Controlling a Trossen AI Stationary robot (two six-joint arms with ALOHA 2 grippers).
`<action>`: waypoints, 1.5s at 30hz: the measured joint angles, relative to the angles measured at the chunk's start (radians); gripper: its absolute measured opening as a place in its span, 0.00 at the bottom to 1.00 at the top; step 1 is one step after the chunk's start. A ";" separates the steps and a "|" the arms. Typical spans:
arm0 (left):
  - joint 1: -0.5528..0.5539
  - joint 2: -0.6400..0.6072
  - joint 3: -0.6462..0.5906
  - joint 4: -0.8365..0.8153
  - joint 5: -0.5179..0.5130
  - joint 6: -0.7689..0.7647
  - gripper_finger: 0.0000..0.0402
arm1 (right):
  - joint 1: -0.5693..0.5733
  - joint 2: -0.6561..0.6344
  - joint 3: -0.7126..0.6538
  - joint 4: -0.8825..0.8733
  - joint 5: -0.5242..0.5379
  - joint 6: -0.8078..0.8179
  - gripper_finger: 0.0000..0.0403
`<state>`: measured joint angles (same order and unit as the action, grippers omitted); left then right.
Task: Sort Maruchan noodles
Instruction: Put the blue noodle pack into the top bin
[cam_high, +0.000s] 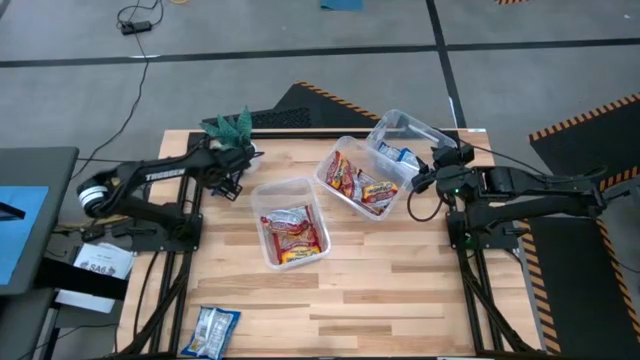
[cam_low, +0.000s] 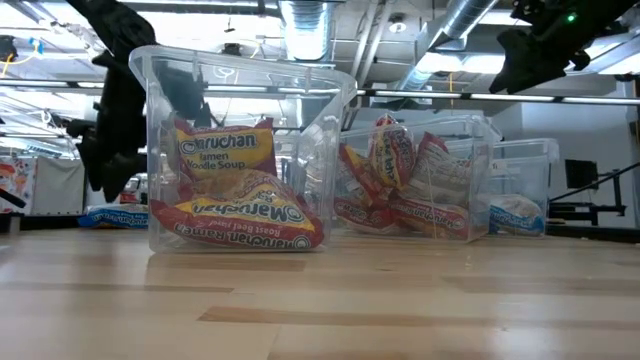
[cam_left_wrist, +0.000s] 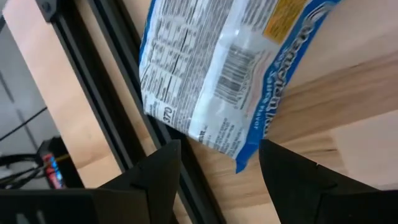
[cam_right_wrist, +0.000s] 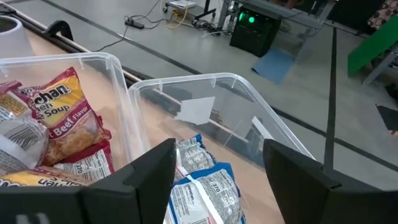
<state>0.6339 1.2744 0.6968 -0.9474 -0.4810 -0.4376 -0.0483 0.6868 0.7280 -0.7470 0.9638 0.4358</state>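
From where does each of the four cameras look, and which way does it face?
High view: above the table, facing down at a slant; both arms show, left gripper, right gripper.
Low view: at table-top height, facing level across at the near tub; dark arm parts hang in from above.
Left wrist view: faces a blue-and-white packet; own open fingers show.
Right wrist view: faces into the far tub; own open fingers show.
Shared: high and low views both show the red packets.

Left arm: dark six-joint arm, reaching from the table's left edge toward its far left corner.
Left gripper (cam_high: 236, 172): dark two-finger gripper, fingers spread apart, empty.
Right arm: dark, extended from the right edge.
Right gripper (cam_high: 428, 172): fingers parted, empty.
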 joint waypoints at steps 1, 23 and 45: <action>0.005 0.015 0.000 0.000 0.001 0.003 0.51 | 0.000 0.000 0.000 0.000 0.000 0.000 0.65; 0.000 0.211 0.000 0.073 -0.006 0.027 0.37 | 0.000 0.000 0.000 0.000 0.001 0.000 0.65; -0.248 0.074 0.161 -0.452 0.086 -0.119 0.00 | 0.000 0.000 0.001 0.000 -0.016 0.000 0.65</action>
<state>0.3856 1.3480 0.8582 -1.3995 -0.3951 -0.5568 -0.0483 0.6871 0.7292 -0.7470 0.9475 0.4358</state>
